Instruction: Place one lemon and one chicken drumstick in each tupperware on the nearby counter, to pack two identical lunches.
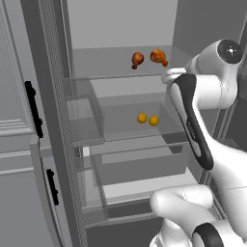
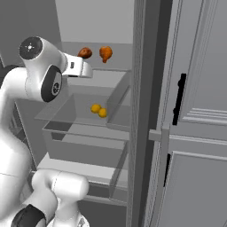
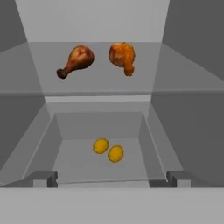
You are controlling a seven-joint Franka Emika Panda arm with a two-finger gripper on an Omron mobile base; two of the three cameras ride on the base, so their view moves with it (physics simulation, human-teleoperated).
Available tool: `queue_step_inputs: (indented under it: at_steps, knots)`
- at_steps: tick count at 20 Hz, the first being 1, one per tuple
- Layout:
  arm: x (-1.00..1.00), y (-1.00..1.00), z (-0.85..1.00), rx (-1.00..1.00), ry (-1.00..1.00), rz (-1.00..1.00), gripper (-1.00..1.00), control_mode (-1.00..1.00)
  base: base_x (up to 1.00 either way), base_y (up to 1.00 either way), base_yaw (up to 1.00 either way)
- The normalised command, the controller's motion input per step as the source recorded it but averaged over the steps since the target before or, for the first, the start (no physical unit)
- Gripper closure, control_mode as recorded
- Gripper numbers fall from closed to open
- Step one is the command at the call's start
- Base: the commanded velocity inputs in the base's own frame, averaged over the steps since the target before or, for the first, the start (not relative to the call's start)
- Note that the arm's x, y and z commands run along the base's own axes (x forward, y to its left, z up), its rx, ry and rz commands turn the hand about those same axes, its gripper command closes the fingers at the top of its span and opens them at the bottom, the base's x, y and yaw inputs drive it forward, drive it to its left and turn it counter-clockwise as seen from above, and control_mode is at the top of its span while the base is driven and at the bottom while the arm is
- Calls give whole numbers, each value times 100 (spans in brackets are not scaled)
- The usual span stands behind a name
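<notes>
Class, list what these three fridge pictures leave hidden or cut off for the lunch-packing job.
- Claw: hand view shows both its fingertips whole; left base view hides it behind the arm.
- Fridge door handle: left base view shows it edge-on.
- Lemons: too small to tell whether they touch.

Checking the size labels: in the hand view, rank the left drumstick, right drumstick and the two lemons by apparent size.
1. Left drumstick and right drumstick: alike, and they lie at different angles, so no ranking.
2. Left lemon and right lemon: alike, clearly smaller, though nearer the camera.
</notes>
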Motion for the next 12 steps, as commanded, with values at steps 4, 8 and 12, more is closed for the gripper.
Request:
queue_step_inputs:
  at_steps: [4, 8, 12]
  knots:
    - [51, -31, 0, 3, 1, 0, -100, -100, 0, 0, 0]
    - [59, -35, 1, 2, 4, 0, -100, -100, 0, 0, 0]
    - [67, -28, 1, 0, 10, 0, -100, -100, 0, 0, 0]
